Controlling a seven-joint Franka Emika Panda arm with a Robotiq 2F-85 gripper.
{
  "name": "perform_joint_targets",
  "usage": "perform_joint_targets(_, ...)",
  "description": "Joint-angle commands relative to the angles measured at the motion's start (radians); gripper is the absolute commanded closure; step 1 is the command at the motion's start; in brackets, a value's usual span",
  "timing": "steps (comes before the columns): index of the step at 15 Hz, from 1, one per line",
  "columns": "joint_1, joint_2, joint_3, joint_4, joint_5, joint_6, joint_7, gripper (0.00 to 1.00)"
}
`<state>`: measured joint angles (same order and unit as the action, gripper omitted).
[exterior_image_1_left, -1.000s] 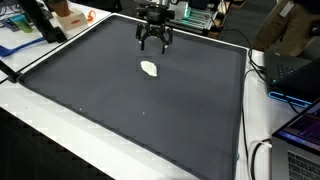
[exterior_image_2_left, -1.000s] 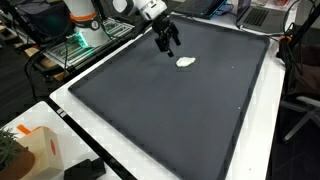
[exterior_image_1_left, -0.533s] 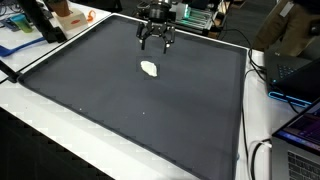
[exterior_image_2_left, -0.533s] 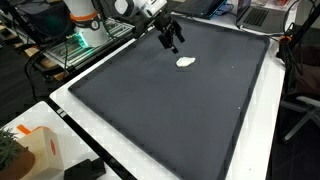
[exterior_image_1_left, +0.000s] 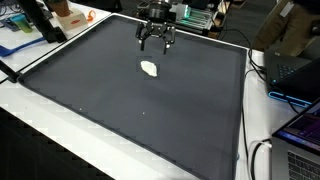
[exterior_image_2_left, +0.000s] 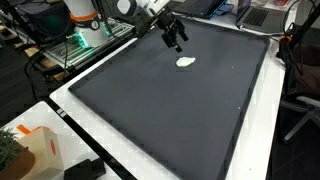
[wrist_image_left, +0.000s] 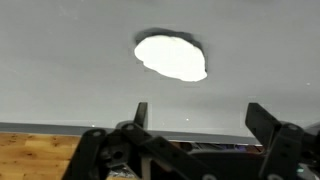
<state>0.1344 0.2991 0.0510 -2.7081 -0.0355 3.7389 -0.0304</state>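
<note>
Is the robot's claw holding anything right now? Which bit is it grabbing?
Nothing is held. The gripper hangs open above the dark mat, and the small white thing lies on the mat, apart from its fingers.

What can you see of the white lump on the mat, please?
The lump is small, white and flat, an uneven oval with soft edges; its material cannot be told. It lies alone on the dark mat. Only the mat touches it: the open gripper hangs above, apart.

Exterior views high, oblique, sharing mat (exterior_image_1_left: 130, 112); wrist view close
</note>
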Motion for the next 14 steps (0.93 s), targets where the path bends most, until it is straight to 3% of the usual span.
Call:
perform_joint_targets(1, 0.0, 0.027, 0.01, 0.039, 0.01, -0.014, -0.021, 0.0)
perform_joint_targets(4, 0.013, 0.003, 0.011, 0.047, 0.036, -0.12, -0.015, 0.0)
perform_joint_targets(8, 0.09, -0.036, -0.031, 0.064, 0.143, -0.232, -0.072, 0.0)
perform_joint_targets(14, 0.174, -0.042, -0.091, 0.113, 0.215, -0.357, -0.098, 0.0)
